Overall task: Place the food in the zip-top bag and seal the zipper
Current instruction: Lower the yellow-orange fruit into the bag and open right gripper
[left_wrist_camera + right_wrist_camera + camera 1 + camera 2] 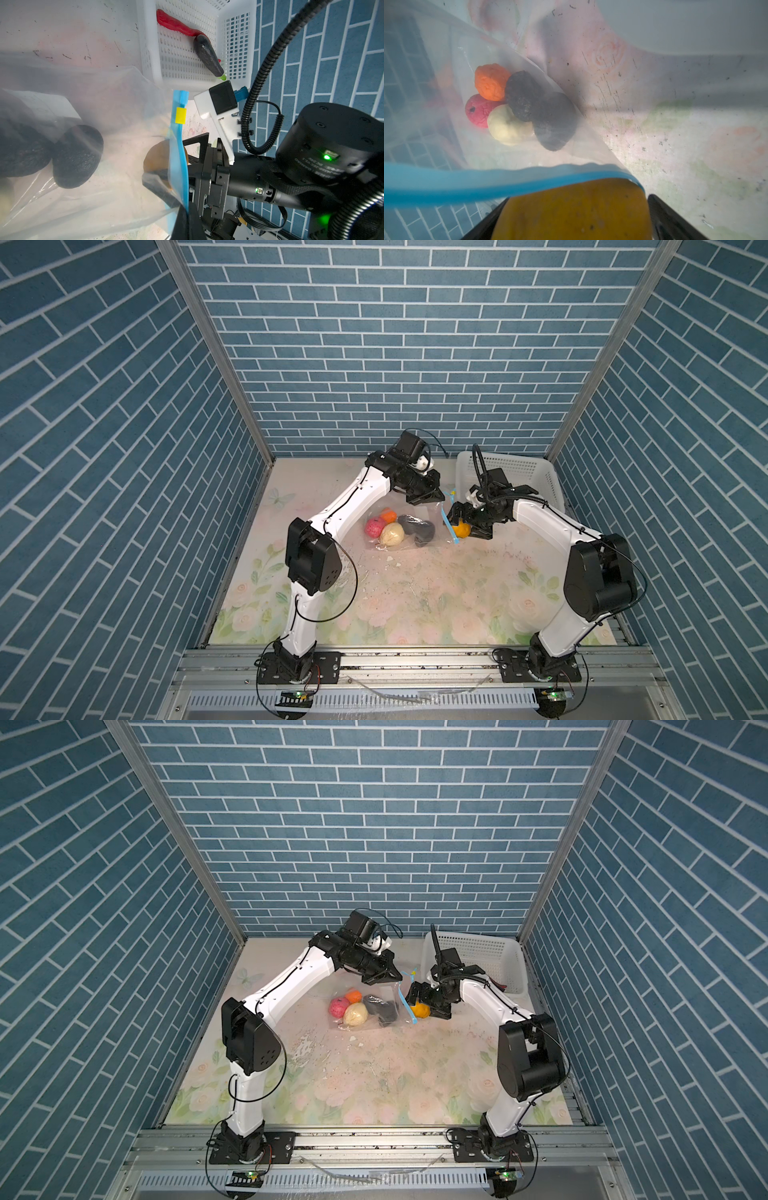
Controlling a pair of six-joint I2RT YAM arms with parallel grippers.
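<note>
Clear crinkly zip-top bag (436,512) mid-table, mouth at its 3 o'clock; yellow-orange round toy piece (461,529) sits at the light blue zipper strip (449,524).
Left wrist view adds a yellow slider (180,115), plus a long red strip (176,26) and dark purple aubergine (207,55) in the white perforated basket (145,41), 1 o'clock of bag. Left gripper (430,498) clamped on mouth edge; right gripper (466,523) fingers spread wide, flanking the piece.

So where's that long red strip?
In the left wrist view the red strip lies inside the white basket, touching a dark eggplant-like piece; the basket sits far right on the table.
</note>
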